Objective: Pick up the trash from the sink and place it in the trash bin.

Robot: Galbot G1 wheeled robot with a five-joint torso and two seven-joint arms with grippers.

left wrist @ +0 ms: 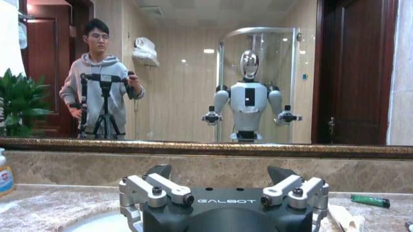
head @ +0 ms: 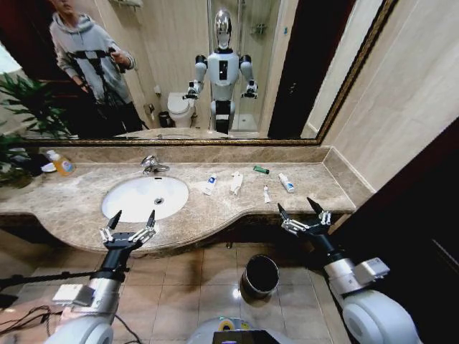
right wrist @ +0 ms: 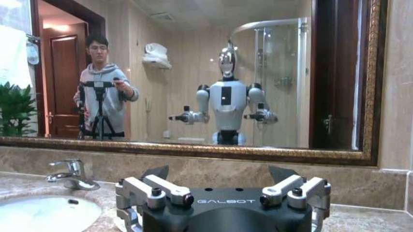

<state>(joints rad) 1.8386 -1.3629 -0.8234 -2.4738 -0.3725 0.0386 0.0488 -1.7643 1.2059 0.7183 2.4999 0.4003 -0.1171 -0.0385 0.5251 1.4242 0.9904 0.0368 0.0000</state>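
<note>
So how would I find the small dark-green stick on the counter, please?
Start at the oval white ceramic sink and follow the beige-brown marble countertop toward the robot's right. The small dark-green stick lies farthest back, nearest the mirror. The items near it, such as the white tube with blue marks, are pale; it alone is dark.

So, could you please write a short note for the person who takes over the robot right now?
Left gripper: open, holding nothing, at the counter's front edge before the sink.
Right gripper: open, holding nothing, at the counter's right front edge.
Trash: a white tube, a crumpled wrapper, a green stick, a sachet and another tube lie on the counter right of the sink.
Trash bin: on the floor below.
Done: nothing. Left: every piece.
</note>
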